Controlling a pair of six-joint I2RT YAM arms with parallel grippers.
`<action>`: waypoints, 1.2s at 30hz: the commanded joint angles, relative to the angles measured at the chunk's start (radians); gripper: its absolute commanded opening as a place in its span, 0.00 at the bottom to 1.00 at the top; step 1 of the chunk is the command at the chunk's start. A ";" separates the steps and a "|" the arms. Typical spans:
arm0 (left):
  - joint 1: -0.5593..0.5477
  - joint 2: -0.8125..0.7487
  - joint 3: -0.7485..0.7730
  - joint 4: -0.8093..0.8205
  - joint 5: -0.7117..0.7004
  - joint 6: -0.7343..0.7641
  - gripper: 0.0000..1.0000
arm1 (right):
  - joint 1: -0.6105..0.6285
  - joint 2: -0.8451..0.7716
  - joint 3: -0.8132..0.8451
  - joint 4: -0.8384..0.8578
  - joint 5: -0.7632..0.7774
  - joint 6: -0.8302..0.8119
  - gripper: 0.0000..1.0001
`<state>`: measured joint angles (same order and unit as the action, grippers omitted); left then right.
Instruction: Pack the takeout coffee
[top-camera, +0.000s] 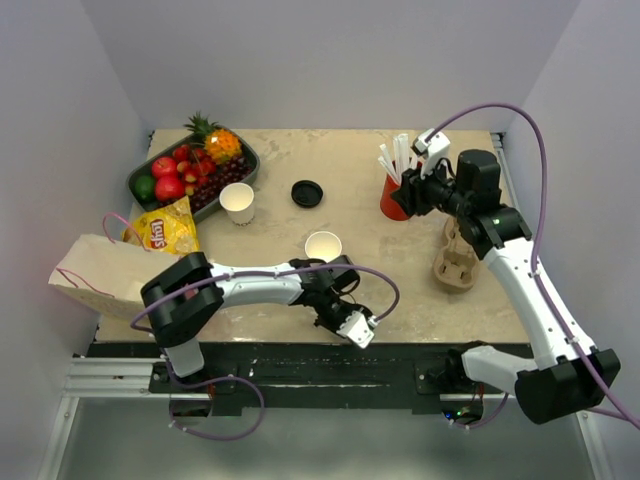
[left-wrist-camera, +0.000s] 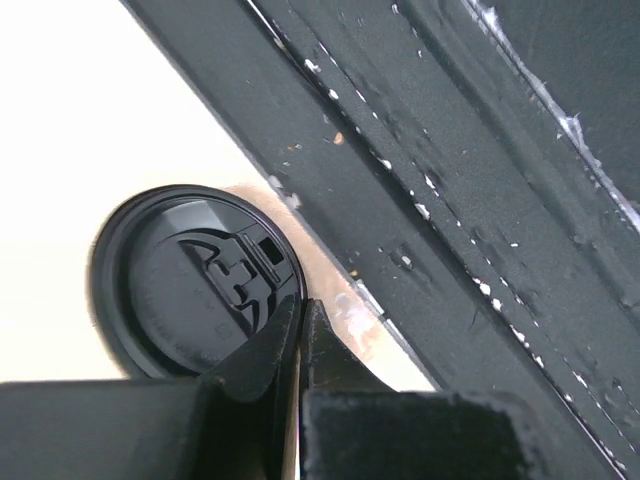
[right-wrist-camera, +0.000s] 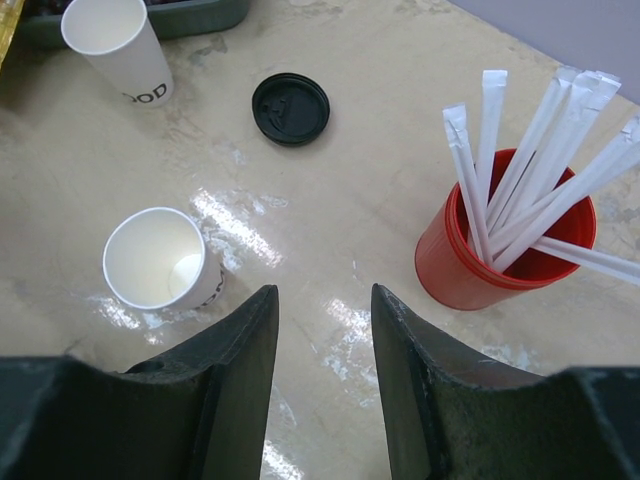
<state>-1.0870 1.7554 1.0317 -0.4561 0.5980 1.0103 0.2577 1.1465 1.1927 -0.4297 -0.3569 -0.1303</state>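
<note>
Right wrist — white cup (right-wrist-camera: 157, 258), upright, open.

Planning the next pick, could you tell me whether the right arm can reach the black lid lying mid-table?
Probably yes: right gripper is open, bare table lies between it and the mid-table lid; red cup stands aside.

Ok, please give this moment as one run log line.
left claw: shut on black lid rim | right claw: open, empty | nearer white cup: upright, unlidded
</note>
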 joint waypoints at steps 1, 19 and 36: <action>0.027 -0.120 0.091 0.003 0.039 0.016 0.00 | -0.008 0.019 0.054 0.009 0.018 0.014 0.46; 0.352 -0.007 0.668 -0.070 -0.059 -0.202 0.00 | -0.095 0.093 0.242 -0.012 0.167 -0.074 0.45; 0.470 0.544 1.087 -0.213 -0.148 -0.165 0.00 | -0.124 0.139 0.163 0.190 0.053 -0.097 0.45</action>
<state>-0.6121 2.2707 2.0579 -0.7006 0.4431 0.8490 0.1390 1.3041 1.3903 -0.2958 -0.2985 -0.2337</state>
